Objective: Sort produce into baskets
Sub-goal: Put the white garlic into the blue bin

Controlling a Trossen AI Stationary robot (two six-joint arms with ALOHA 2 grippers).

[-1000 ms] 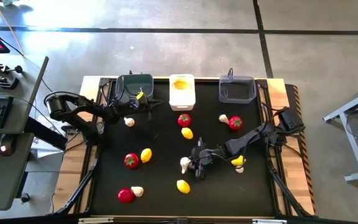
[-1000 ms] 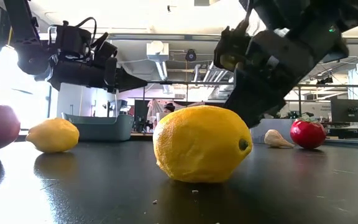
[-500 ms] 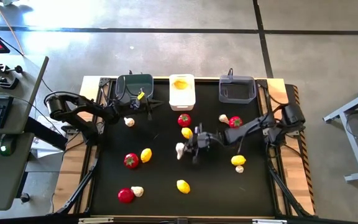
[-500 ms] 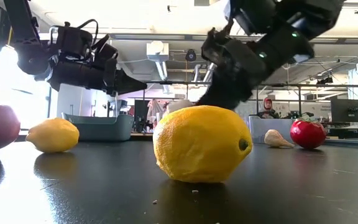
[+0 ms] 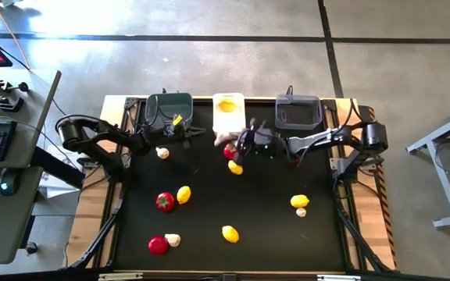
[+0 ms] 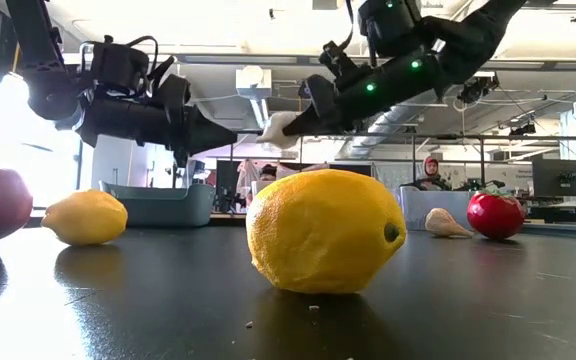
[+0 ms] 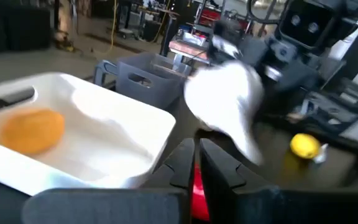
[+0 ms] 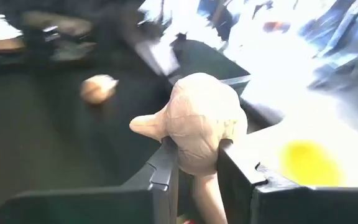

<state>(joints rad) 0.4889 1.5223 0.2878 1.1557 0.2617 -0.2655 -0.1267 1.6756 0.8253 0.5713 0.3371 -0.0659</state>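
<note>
Right pincer pinching garlic beside white basket, stem pointing sideways; left pincer pressed together.

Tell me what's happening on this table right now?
The right gripper is shut on a whitish garlic piece and holds it in the air beside the white basket, which already has a lemon in it. The left gripper is shut and empty, near the left dark basket. Other produce lies scattered on the black table.
</note>
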